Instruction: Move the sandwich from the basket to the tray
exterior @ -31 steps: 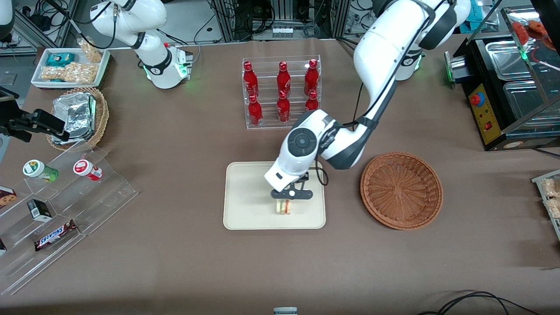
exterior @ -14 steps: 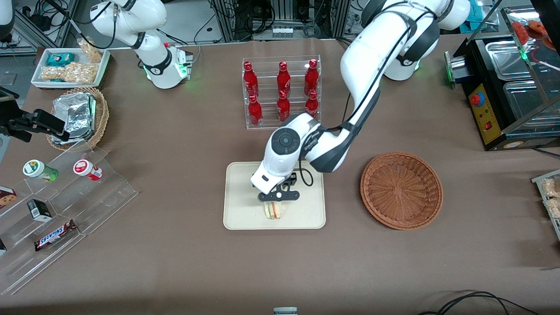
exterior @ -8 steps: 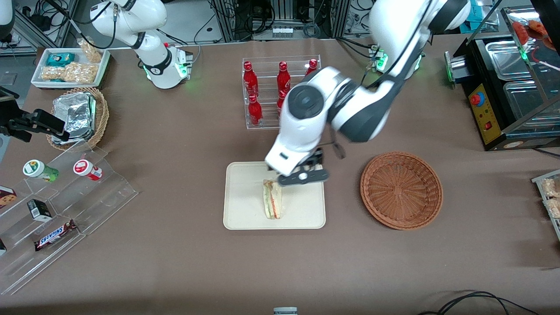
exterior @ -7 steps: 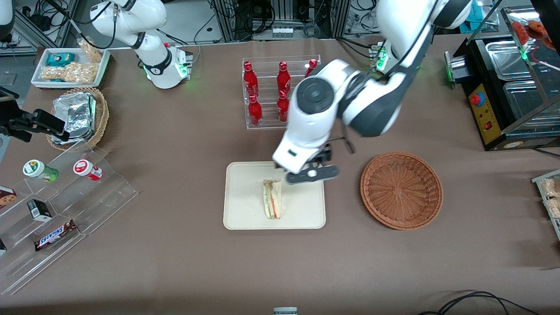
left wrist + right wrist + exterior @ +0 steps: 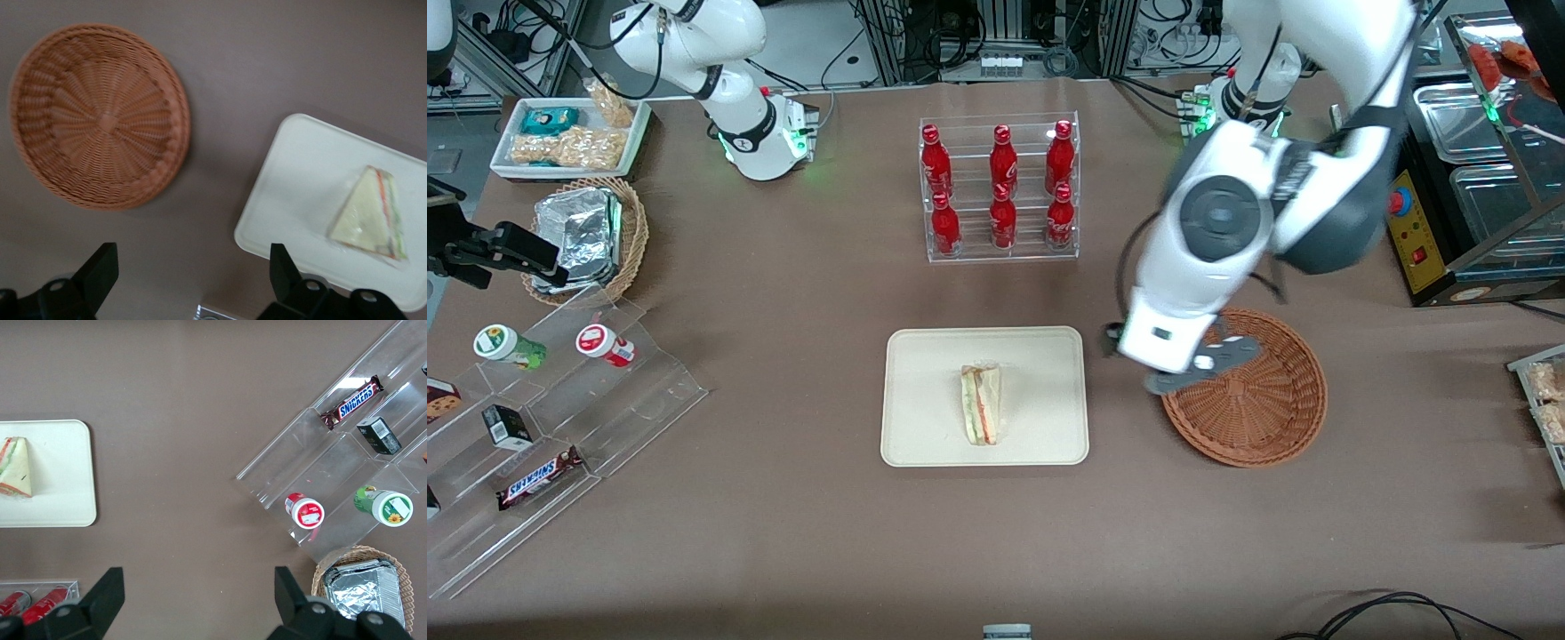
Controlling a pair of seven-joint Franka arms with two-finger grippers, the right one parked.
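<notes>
Legible text: one brand name
SNICKERS on chocolate bar (image 5: 351, 403) wrapper, lying on the clear acrylic stepped rack (image 5: 320, 460).

gripper (image 5: 1190, 372) blurred above basket (image 5: 1263, 418) rim, hiding part; tray (image 5: 293, 193) corner cut off.
</notes>
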